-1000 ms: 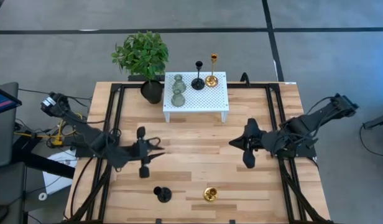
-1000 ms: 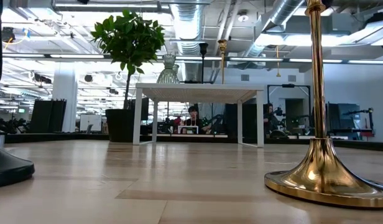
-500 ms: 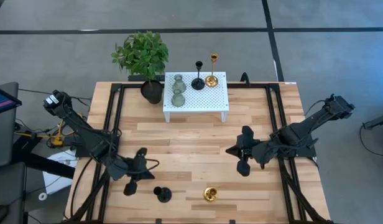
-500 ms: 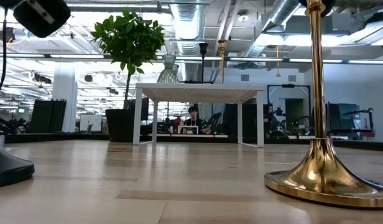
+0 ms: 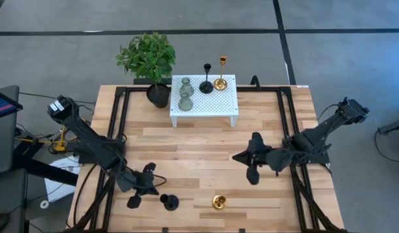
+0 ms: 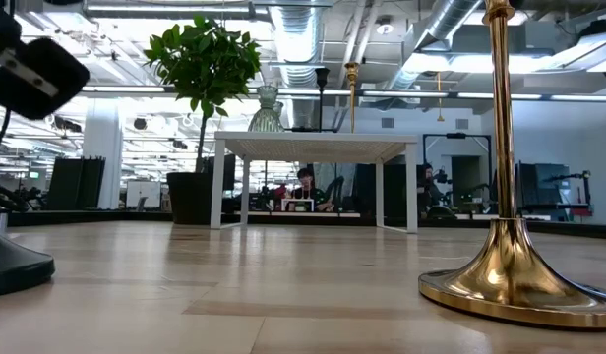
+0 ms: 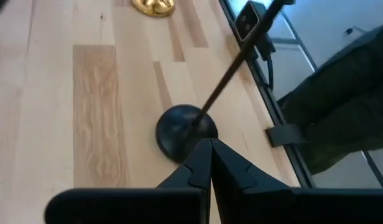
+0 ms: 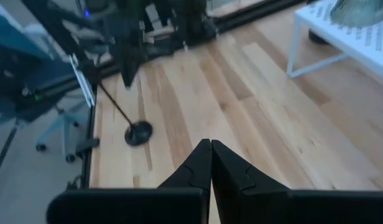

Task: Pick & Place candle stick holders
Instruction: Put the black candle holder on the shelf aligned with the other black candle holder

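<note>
High view has the left gripper (image 5: 154,188) dropped from mid-table to just beside the black candle stick holder (image 5: 168,202) near the front edge (fingers pressed together), right gripper (image 5: 241,157) also closed, so pickup looks imminent

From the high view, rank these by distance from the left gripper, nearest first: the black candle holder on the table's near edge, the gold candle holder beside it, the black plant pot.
1. Black candle holder, just right of the left gripper.
2. Gold candle holder, further right along the near edge.
3. Black plant pot, at the far edge beside the white stand.
</note>
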Controlling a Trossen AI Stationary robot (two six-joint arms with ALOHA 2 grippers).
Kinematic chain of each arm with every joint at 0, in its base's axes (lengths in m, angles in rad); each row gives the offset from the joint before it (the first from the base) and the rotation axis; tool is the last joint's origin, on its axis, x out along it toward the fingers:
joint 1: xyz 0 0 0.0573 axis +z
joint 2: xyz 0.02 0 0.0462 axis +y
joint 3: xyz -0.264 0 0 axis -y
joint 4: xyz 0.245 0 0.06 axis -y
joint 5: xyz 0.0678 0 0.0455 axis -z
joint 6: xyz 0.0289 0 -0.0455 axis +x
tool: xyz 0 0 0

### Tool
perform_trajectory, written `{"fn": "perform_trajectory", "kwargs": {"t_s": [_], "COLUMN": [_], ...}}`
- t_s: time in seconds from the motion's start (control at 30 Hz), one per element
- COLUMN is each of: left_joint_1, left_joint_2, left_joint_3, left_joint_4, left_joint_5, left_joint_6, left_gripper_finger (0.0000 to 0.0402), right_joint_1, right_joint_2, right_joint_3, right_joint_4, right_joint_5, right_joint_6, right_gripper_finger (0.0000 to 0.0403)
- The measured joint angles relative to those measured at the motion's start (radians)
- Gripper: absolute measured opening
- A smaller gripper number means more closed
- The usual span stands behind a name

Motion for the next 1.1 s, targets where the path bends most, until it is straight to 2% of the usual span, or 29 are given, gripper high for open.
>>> {"fn": "perform_trajectory", "kwargs": {"t_s": [0.23, 0.5, 0.67, 0.87, 1.1], "left_joint_1": [0.008, 0.008, 0.008, 0.028, 0.065], "left_joint_2": [0.144, 0.316, 0.368, 0.408, 0.431], "left_joint_3": [-0.041, -0.041, -0.041, -0.041, -0.041], "left_joint_4": [0.183, 0.392, 0.447, 0.547, 0.619], "left_joint_5": [-0.005, -0.004, -0.009, -0.087, -0.092], "left_joint_6": [0.001, 0.003, 0.003, 0.003, 0.003], "left_gripper_finger": [0.0022, 0.011, 0.0168, 0.0227, 0.0256], "right_joint_1": [-0.01, -0.014, -0.023, -0.022, -0.022], "right_joint_2": [-0.001, -0.001, -0.001, -0.001, -0.001], "right_joint_3": [0.0, 0.0, 0.0, 0.0, 0.0], "right_joint_4": [0.069, 0.071, 0.069, 0.068, 0.068], "right_joint_5": [0.049, 0.051, 0.051, 0.051, 0.051], "right_joint_6": [0.002, 0.023, 0.043, 0.043, 0.043], "right_gripper_finger": [0.0, 0.0, 0.0, 0.0, 0.0]}}
